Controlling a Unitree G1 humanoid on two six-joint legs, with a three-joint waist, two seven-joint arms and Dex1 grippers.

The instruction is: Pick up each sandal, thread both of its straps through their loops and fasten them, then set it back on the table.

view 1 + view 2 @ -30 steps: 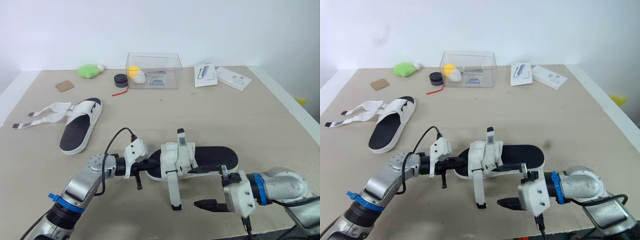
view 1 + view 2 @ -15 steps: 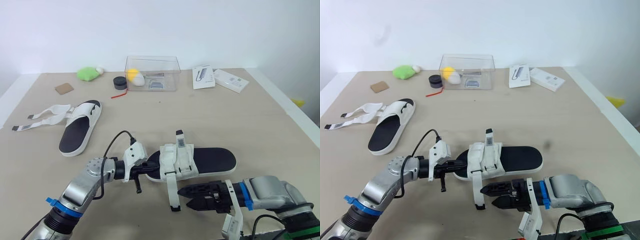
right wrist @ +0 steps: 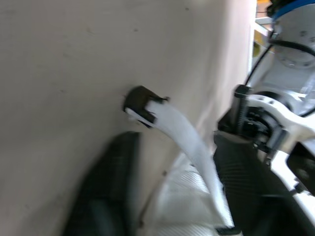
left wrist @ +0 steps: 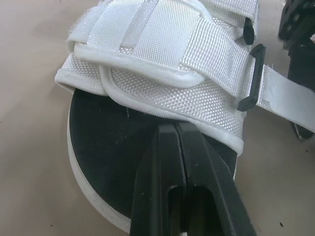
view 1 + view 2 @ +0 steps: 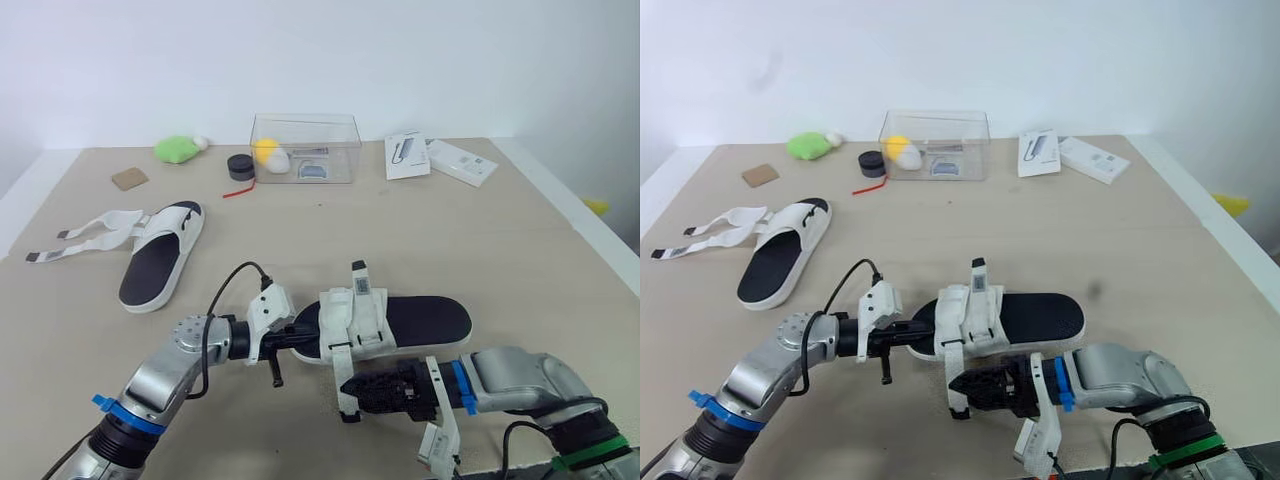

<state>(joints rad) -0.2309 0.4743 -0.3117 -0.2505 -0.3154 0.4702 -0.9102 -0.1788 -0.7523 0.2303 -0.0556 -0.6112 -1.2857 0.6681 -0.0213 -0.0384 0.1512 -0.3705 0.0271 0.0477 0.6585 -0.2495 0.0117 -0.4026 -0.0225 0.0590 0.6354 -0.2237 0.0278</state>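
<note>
Right pincer (image 5: 350, 386) now around dangling strap (image 5: 342, 365)

Left gripper (image 5: 299, 339) – fingers (image 4: 166, 152) together, right gripper (image 5: 348, 386) – apart

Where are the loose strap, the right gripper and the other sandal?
loose strap (image 5: 341, 362), left eye view, on its white webbing above the black tip.
right gripper (image 5: 348, 388), left eye view, midway between its fingertips, at the strap.
other sandal (image 5: 150, 272), left eye view, on its black footbed.
</note>
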